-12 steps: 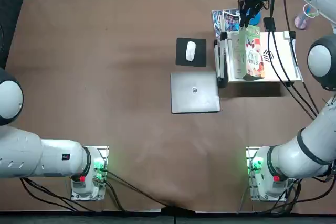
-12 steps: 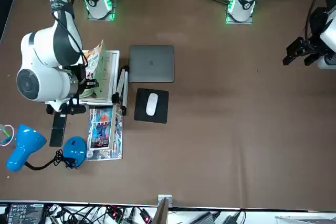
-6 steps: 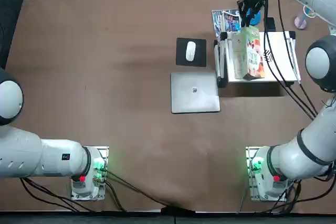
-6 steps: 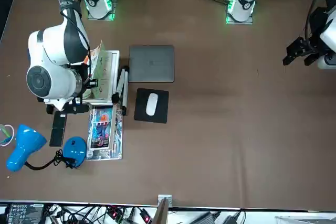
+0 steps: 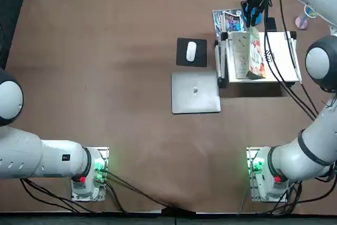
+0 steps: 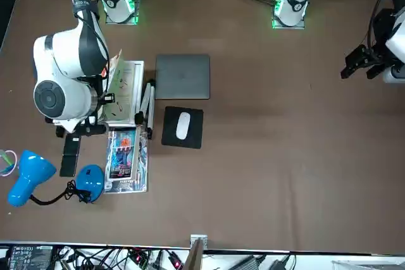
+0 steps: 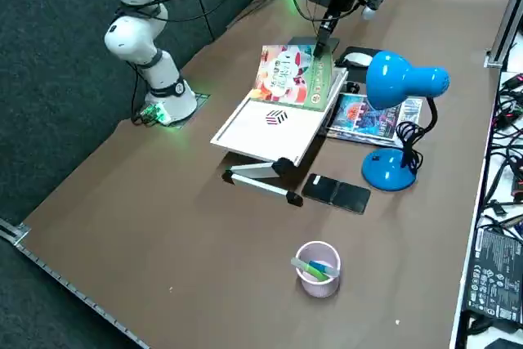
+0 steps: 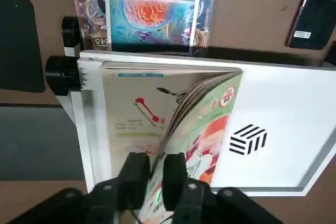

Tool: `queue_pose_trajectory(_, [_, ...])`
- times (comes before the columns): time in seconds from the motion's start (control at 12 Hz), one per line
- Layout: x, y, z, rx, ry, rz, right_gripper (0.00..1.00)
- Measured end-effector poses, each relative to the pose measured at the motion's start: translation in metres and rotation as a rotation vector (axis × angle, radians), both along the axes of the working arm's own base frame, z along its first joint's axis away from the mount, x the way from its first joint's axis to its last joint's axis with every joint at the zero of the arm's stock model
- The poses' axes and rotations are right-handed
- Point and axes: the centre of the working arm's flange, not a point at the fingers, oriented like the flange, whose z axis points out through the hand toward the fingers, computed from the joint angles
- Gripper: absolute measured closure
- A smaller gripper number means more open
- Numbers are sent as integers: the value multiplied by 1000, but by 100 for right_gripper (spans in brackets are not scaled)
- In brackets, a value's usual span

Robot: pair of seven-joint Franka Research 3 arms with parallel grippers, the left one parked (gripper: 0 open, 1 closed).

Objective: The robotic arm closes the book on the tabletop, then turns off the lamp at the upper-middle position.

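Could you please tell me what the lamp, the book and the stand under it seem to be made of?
The lamp looks like glossy plastic or painted metal: its blue shade catches highlights. The book is paper, its thin inner pages bending and fanning under a colourful, probably coated cover. The stand has a smooth white panel, perhaps plastic or painted metal.

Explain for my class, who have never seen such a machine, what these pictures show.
A white, jointed robot arm works at a brown table. The cameras look from overhead, from across the table, from the robot's right, and from its wrist. A green-covered paperback book lies open on a white stand. The right end effector is at the book, fingers apart; whether they touch it is unclear. Nearby are a blue desk lamp, grey laptop and white mouse.
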Motion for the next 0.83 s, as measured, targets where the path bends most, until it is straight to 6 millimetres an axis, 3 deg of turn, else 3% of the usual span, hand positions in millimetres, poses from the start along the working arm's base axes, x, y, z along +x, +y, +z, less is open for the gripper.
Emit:
queue_pose_trajectory(0.25, [9, 8, 4, 6, -23, 8, 52])
queue_pose_trajectory(0.5, [24, 12, 38, 53, -98, -5, 19])
queue_pose_trajectory(0.75, [35, -1, 72, 154, -146, -66, 20])
queue_pose_trajectory(0.83, [39, -17, 80, 186, -152, -96, 37])
